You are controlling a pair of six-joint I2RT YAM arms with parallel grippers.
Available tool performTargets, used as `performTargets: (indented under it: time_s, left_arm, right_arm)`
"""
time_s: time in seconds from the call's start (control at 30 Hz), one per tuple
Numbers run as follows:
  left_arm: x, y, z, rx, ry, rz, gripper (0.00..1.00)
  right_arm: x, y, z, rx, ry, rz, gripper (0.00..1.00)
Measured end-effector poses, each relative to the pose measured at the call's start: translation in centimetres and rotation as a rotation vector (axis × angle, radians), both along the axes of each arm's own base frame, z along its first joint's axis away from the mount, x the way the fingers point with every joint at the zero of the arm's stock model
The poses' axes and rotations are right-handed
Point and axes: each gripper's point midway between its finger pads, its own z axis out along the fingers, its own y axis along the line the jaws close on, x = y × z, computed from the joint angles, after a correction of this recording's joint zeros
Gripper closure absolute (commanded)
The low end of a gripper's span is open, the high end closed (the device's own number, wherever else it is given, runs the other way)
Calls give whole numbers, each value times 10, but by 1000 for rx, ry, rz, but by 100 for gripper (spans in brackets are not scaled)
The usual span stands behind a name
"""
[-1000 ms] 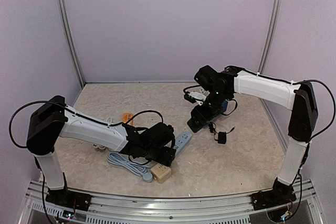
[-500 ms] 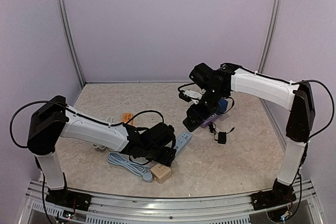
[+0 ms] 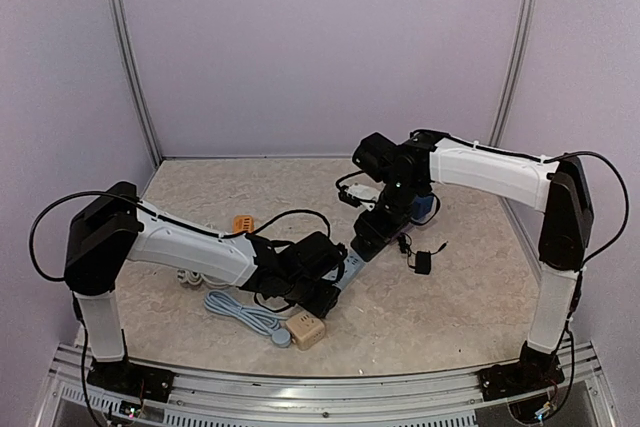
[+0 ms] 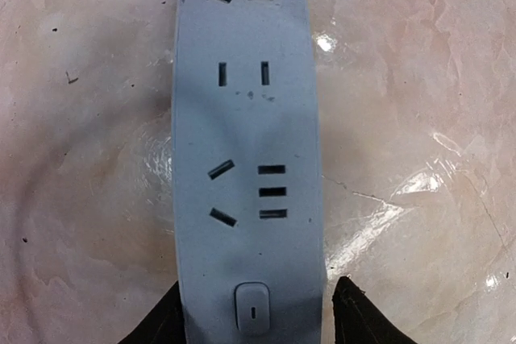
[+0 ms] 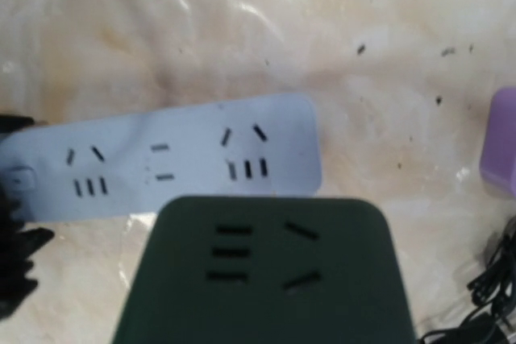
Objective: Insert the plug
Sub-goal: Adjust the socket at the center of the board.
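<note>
A pale blue power strip point(image 3: 349, 265) lies flat on the table. It fills the left wrist view point(image 4: 246, 159), with its switch at the near end. My left gripper point(image 3: 322, 285) is closing on the strip's switch end, and its black fingertips point(image 4: 153, 324) stand on either side of it. My right gripper point(image 3: 378, 225) holds a dark green plug block point(image 5: 266, 271) with socket slots on its face. The block hovers just above and beside the strip's far end point(image 5: 177, 159). The block hides the right fingers in the wrist view.
A beige cube adapter point(image 3: 307, 330) and a coiled blue-grey cable point(image 3: 238, 309) lie near the front. An orange piece point(image 3: 241, 224) sits to the left. A black adapter with cord point(image 3: 422, 262) lies at the right. A purple block point(image 5: 501, 142) sits by the strip's end.
My right arm has moved left and down with the green block, closer to the strip's far end. My left arm has shifted slightly right and its gripper is closing on the strip.
</note>
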Motion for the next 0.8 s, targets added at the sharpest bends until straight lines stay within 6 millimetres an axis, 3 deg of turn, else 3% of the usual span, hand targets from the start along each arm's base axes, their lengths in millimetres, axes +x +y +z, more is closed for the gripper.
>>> performTargets:
  time_s: [0.2,0.53,0.8]
  left_arm:
    - [1,-4,-3,41,-5,-62,60]
    - [1,-6,-3,58,-18,-123,61]
    - [7,-9,-1,83,-67,-193,55]
  right_arm:
    - [-2,-6,-7,-26,8,-5,100]
    - [-1,-10,-5,-25,4,-18,100]
    - [-7,-22,-6,-14,34,-57,100]
